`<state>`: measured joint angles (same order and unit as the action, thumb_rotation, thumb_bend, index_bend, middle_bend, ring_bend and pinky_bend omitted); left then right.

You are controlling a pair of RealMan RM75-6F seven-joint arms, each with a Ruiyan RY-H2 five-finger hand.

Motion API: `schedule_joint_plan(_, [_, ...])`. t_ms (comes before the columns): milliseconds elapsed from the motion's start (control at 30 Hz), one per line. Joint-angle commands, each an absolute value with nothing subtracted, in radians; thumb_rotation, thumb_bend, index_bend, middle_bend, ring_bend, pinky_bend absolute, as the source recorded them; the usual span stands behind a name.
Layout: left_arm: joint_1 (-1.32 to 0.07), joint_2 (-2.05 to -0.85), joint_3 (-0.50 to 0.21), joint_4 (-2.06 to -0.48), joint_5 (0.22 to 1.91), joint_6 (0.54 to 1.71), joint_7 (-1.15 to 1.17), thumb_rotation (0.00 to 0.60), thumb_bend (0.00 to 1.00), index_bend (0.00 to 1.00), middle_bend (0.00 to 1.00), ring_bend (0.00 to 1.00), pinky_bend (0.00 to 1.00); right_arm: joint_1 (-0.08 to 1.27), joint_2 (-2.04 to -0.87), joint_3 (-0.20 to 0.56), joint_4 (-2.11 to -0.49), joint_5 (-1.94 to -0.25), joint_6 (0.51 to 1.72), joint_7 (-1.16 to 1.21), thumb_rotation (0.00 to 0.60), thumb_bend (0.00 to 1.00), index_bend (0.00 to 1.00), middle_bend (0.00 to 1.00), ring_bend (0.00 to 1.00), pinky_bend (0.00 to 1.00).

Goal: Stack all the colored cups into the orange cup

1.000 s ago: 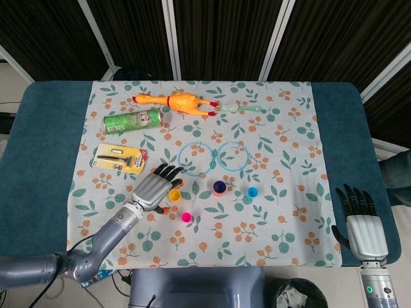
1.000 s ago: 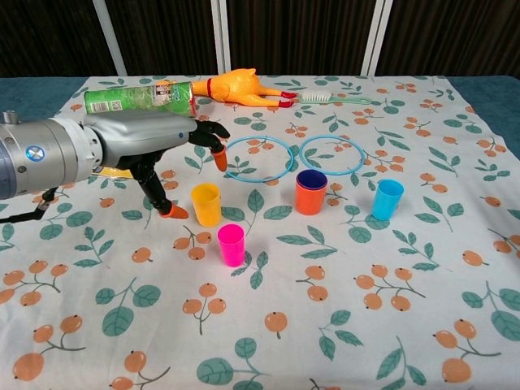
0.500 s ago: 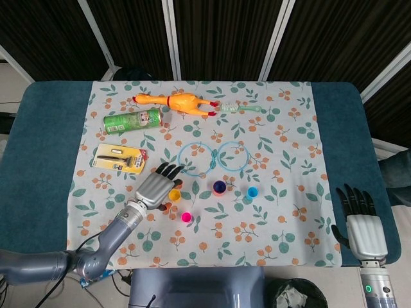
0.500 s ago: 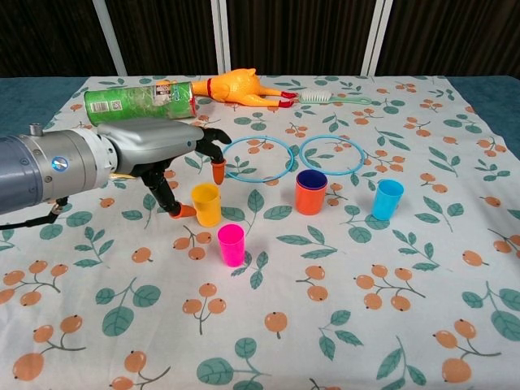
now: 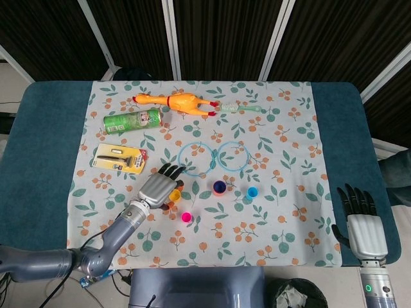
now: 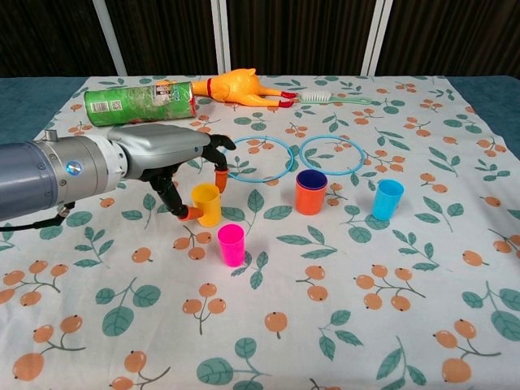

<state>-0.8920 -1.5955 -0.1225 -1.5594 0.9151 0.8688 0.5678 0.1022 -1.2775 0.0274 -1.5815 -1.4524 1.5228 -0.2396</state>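
Note:
The yellow cup (image 6: pixel 206 203) stands upright left of centre, also seen from the head view (image 5: pixel 174 195). My left hand (image 6: pixel 175 158) reaches over it from the left. The thumb tip sits against the cup's lower left side and a fingertip (image 6: pixel 220 180) hangs just behind its rim. The cup still rests on the cloth. The pink cup (image 6: pixel 231 244) stands nearer the front. The orange cup (image 6: pixel 310 195) holds a purple cup (image 6: pixel 311 178) inside it. The blue cup (image 6: pixel 387 199) stands to the right. My right hand (image 5: pixel 361 221) lies open at the table's near right edge, far from the cups.
Two blue rings (image 6: pixel 258 137) lie flat just behind the cups. A green can (image 6: pixel 138 97), a rubber chicken (image 6: pixel 240 85) and a toothbrush (image 6: pixel 329 97) lie along the back. A yellow razor pack (image 5: pixel 119 158) lies at the left.
My left hand has moved right and lowered toward the yellow cup, and its thumb and fingers have come in around it. The cups and the right hand have not moved.

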Motion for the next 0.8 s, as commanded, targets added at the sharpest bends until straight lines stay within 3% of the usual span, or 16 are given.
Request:
schedule_joint_plan(33, [-0.894, -1.595, -0.119, -1.561, 0.917, 0.869, 0.568, 0.600, 0.30, 0.47, 0.03, 0.00, 0.00, 0.101, -1.278, 0.029, -1.582, -1.454, 1.522, -0.239, 0.600, 0.37, 0.00, 0.00, 0.00, 0.07])
schedule_joint_plan(500, [-0.900, -1.574, -0.132, -1.605, 0.920, 0.924, 0.579, 0.600, 0.35, 0.51, 0.04, 0.00, 0.00, 0.093, -1.289, 0.048, -1.568, -1.451, 1.525, -0.231, 0.600, 0.37, 0.00, 0.00, 0.00, 0.07])
schedule_joint_plan(800, [-0.958, -1.577, -0.218, -1.656, 0.954, 0.962, 0.599, 0.600, 0.35, 0.50, 0.05, 0.00, 0.00, 0.088, -1.291, 0.057, -1.568, -1.449, 1.524, -0.235, 0.600, 0.37, 0.00, 0.00, 0.00, 0.07])
